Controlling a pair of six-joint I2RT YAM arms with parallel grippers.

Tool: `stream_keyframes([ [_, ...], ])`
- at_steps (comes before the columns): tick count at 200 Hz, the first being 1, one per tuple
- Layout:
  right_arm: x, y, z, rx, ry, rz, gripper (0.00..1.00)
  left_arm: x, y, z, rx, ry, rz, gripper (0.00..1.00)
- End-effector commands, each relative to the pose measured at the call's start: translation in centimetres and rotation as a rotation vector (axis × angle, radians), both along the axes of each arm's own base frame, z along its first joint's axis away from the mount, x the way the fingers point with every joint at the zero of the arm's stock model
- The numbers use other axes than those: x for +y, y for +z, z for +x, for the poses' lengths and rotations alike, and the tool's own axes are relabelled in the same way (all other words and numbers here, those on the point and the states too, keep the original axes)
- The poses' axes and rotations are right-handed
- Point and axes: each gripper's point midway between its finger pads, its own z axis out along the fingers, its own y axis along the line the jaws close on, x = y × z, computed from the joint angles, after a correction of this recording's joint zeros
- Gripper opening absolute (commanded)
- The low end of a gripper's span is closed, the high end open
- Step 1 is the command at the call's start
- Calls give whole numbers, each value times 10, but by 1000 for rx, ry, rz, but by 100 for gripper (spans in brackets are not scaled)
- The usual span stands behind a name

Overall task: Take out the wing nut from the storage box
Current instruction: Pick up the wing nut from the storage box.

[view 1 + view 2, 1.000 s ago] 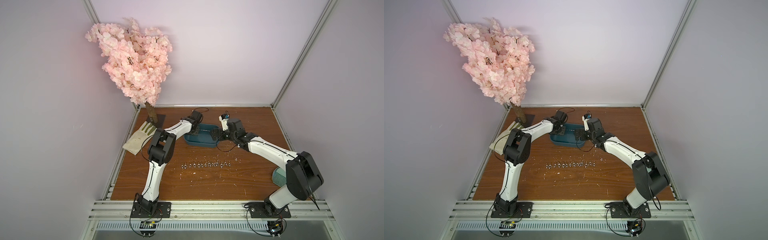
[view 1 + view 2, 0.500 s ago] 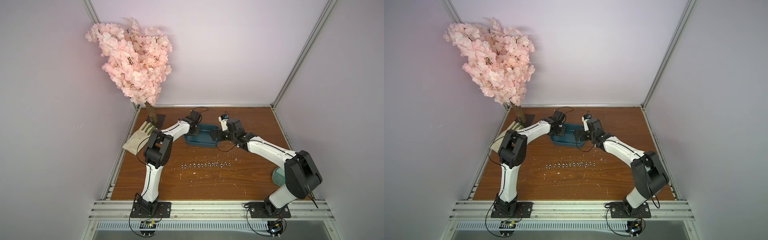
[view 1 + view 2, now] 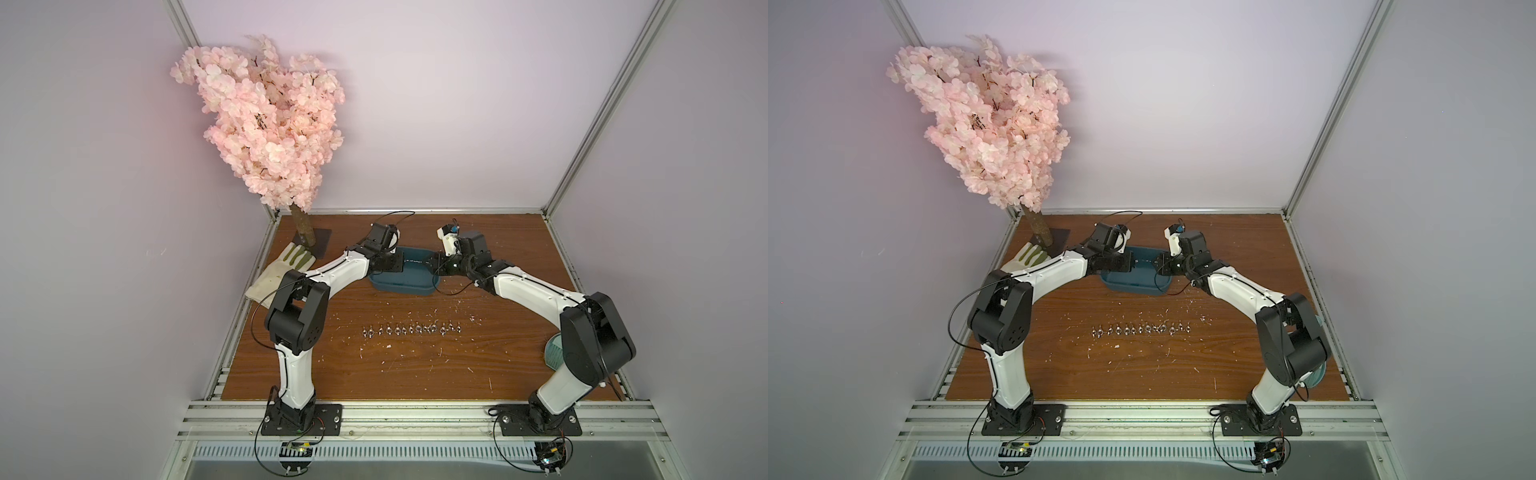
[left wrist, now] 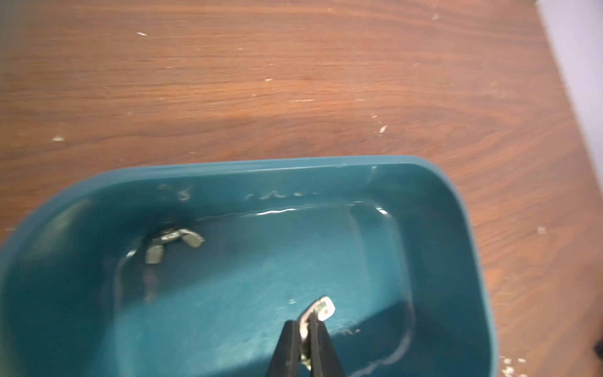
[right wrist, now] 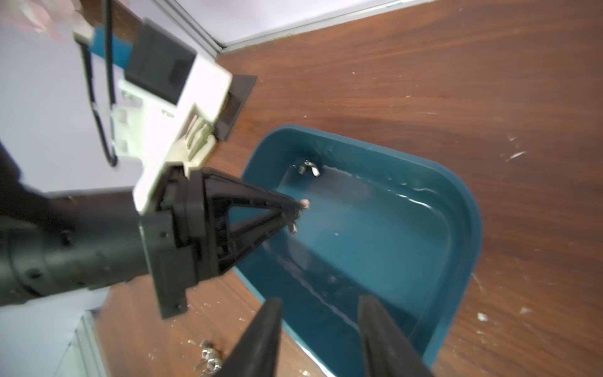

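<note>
The dark teal storage box [image 3: 401,282] [image 3: 1133,283] sits at the back middle of the wooden table. My left gripper [image 4: 305,326] [image 5: 298,212] reaches in over the box's left end, shut on a metal wing nut [image 4: 323,310] [image 5: 305,203] held well above the floor. A second wing nut [image 4: 173,241] [image 5: 308,168] lies loose in a far corner of the box. My right gripper [image 5: 318,298] [image 3: 434,266] is at the box's right end. Its jaws stand apart in the air above the box, holding nothing.
A row of several wing nuts [image 3: 411,329] [image 3: 1140,329] lies on the table in front of the box. A pink blossom tree [image 3: 270,124] stands at the back left, a work glove [image 3: 282,270] beside it. A pale mint-green ribbed item [image 3: 555,351] lies behind the right arm.
The left arm's elbow has swung left and toward the front, while its gripper stays over the box's left end. The right arm has hardly moved.
</note>
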Motion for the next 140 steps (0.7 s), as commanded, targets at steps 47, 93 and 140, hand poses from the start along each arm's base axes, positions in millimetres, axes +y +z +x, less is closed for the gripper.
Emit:
stream_keyframes([
  [47,20,20,16,44,44,164,27,-46,43,-14,-50,-90,-166,12],
  [93,12,10,23,94,11,213,25,-56,58,-18,-62,-115,-209,13],
  [140,5,11,32,105,-19,251,23,-62,61,-22,-60,-136,-224,13],
])
